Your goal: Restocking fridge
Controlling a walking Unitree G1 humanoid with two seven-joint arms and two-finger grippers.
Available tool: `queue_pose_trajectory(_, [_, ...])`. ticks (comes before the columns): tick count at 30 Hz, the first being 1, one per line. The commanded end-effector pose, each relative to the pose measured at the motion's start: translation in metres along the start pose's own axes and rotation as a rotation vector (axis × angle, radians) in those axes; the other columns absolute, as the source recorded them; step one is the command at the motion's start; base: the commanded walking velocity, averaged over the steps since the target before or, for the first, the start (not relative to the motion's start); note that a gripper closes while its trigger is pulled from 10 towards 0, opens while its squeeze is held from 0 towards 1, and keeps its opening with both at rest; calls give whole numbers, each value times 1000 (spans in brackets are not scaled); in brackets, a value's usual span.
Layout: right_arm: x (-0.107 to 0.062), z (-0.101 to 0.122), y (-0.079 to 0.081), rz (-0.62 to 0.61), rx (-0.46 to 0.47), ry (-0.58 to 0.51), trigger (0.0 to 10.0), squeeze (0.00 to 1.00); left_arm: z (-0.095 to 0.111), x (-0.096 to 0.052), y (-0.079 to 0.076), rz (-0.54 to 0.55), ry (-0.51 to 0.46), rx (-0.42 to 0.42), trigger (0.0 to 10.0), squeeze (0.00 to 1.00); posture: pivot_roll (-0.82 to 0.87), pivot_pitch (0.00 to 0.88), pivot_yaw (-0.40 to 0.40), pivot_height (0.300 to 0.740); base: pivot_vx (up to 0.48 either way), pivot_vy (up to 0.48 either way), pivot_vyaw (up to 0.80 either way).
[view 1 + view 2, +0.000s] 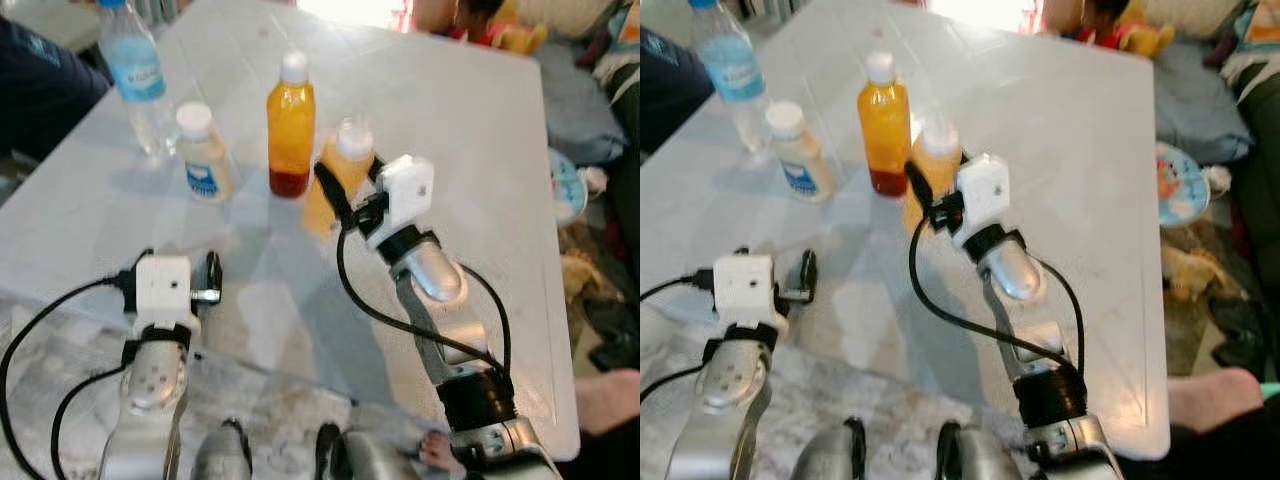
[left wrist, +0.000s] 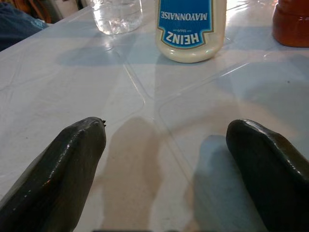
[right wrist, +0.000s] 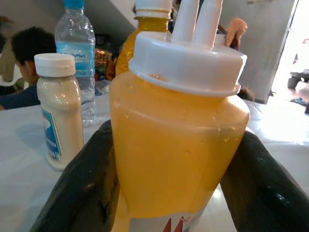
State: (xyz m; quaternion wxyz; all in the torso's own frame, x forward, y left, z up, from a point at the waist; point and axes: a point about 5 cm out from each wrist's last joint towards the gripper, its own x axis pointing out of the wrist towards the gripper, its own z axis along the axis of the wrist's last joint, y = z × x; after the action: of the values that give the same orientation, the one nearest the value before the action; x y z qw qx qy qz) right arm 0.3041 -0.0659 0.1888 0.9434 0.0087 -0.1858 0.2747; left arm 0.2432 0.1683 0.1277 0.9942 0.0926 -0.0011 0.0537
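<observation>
— Which one is it after?
— The yellow sauce bottle (image 3: pixel 174 140), mid-table; the right end effector (image 1: pixel 345 195) has a finger on each side, pressed on for lifting toward the fridge, I'd guess.
— And the left end effector (image 2: pixel 169 164)?
— Fingers apart near the table's front edge, short of the mayonnaise (image 1: pixel 205 155).

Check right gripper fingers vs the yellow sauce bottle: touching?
Touching. The right wrist view shows both fingers of the right gripper pressed against the sides of the yellow sauce bottle, with no gap visible.
</observation>
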Motion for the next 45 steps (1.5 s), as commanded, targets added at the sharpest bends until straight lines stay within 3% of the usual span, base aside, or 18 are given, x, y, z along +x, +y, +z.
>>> queue_pose_trajectory(1, [-10, -14, 3, -8, 32, 92, 10000, 0, -3, 0, 0, 5, 10, -1, 10000, 0, 104, 168, -104, 740, -266, 0, 0])
queue_pose_trajectory(8, [-23, -22, -4, -100, 107, 178, 10000, 0, -2, 4, -1, 6, 1, -6, 10000, 0, 101, 148, -106, 740, -280, 0, 0])
queue_pose_trajectory(17, [-30, -26, -10, -132, 164, 236, 10000, 0, -2, 5, -1, 15, -5, -10, 10000, 0, 106, 138, -108, 740, -300, 0, 0])
queue_pose_trajectory(19, [-29, -25, -12, -139, 140, 233, 10000, 0, -2, 5, 0, 17, -6, -8, 10000, 0, 106, 134, -108, 740, -309, 0, 0])
queue_pose_trajectory(21, [-25, -23, -14, -150, 33, 232, 10000, 0, -2, 7, 0, 20, -8, -6, 10000, 0, 107, 130, -107, 740, -309, 0, 0])
queue_pose_trajectory(26, [-18, -20, -12, -114, 17, 188, 10000, 0, -3, 12, 1, 29, -15, -2, 10000, 0, 112, 91, -108, 740, -307, 0, 0])
queue_pose_trajectory(29, [-16, -18, -14, -130, -61, 160, 10000, 0, -4, 14, 3, 39, -20, 0, 10000, 0, 113, 72, -108, 740, -309, 0, 0])
queue_pose_trajectory(31, [-18, -23, -16, -116, -45, 210, 10000, 0, -5, 18, 4, 47, -24, 2, 10000, 0, 119, 47, -109, 740, -309, 0, 0])
queue_pose_trajectory(34, [-19, -27, -18, -122, 7, 218, 10000, 0, -5, 21, 6, 56, -31, 7, 10000, 0, 126, 33, -108, 740, -309, 0, 0])
queue_pose_trajectory(38, [-16, -33, -16, -112, 6, 214, 10000, 0, -5, 25, 10, 75, -46, 20, 10000, 0, 134, 13, -98, 740, -219, 0, 0])
queue_pose_trajectory(43, [-18, -30, -12, -65, -33, 186, 10000, 0, -8, 22, 15, 87, -47, 34, 10000, 0, 137, 8, -92, 740, 0, 0, 266])
queue_pose_trajectory(45, [-26, -35, -16, -80, -31, 213, 10000, 0, -14, 15, 18, 89, -38, 41, 10000, 0, 134, 6, -95, 740, 0, 0, 769])
